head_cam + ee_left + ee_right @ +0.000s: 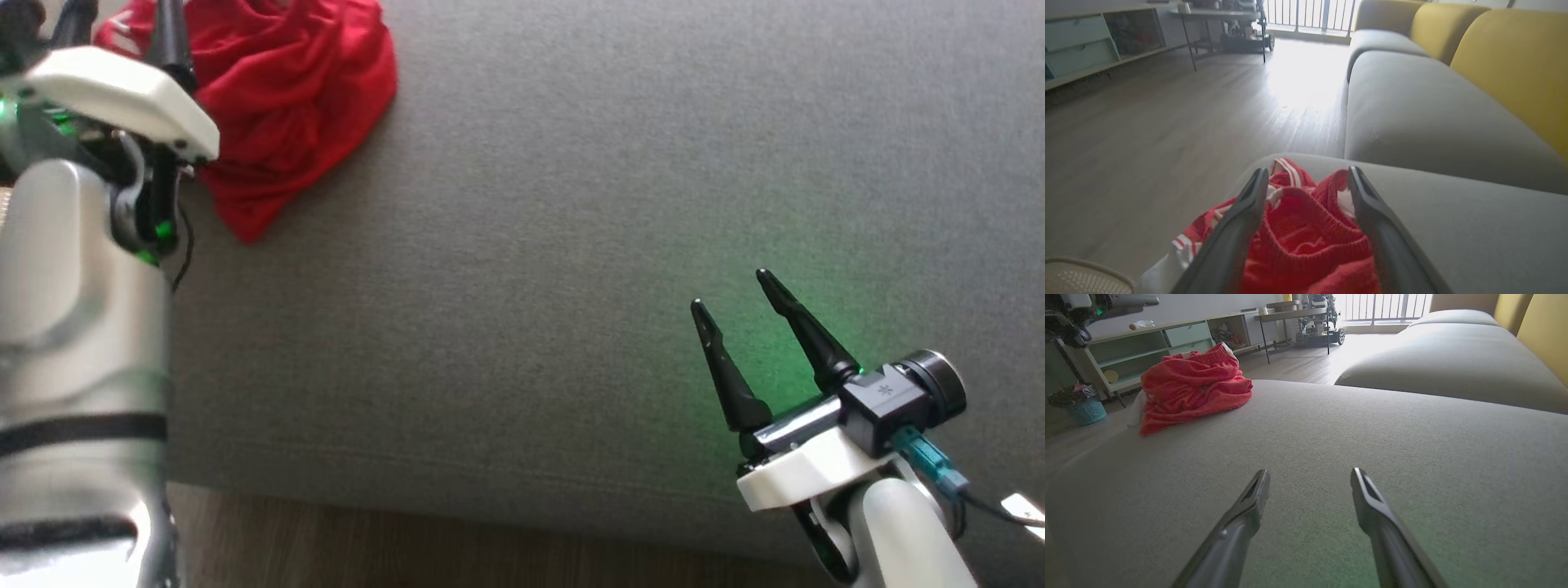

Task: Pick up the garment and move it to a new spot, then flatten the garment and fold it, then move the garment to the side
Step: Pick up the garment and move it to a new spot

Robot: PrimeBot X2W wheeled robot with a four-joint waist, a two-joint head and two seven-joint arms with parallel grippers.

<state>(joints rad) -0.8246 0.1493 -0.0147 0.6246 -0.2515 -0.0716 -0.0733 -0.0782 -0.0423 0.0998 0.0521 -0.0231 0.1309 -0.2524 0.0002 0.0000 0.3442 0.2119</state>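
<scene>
The garment (286, 98) is a crumpled red heap with white stripes and an elastic waistband. It lies at the far left corner of the grey sofa seat (571, 204). My left gripper (1307, 174) hovers right over it, open, with the red cloth (1306, 241) showing between and below the two fingers; whether they touch it I cannot tell. In the head view one left finger (173, 45) stands at the heap's left edge. My right gripper (731, 291) is open over bare cushion near the seat's front right, far from the garment (1192, 386). Nothing is between its fingers (1249, 506).
Wooden floor (408, 547) runs along the seat's front edge. Beyond the garment lie a second grey seat (1412, 106) and yellow back cushions (1515, 61). A shelf unit (1147, 347), a thin-legged table (1290, 318), a teal basket (1084, 410) and a pale mesh basket (1081, 277) stand on the floor.
</scene>
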